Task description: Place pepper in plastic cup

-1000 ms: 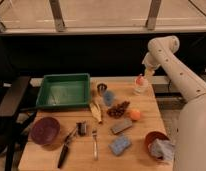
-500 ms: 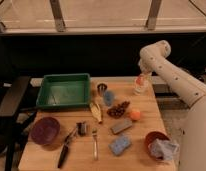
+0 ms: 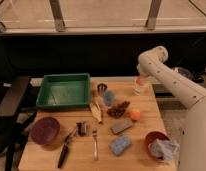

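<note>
The tool [image 3: 139,75], mostly lost against the arm at the far right edge of the table [image 3: 143,127], hangs spread just above the pepper [image 3: 139,81], which shows at the rim of a whitish cup [image 3: 140,90]; whether it sits inside I cannot tell. The blue plastic cup [image 3: 109,97] stands well apart near the middle, and a red bowl [image 3: 151,139] holds something crumpled and white.

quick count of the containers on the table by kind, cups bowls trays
cups: 3 (dark metal cup, light-blue plastic cup, whitish cup)
bowls: 2 (purple bowl, red bowl)
trays: 1 (green tray)
total: 6
end effector: just above the whitish cup
</note>
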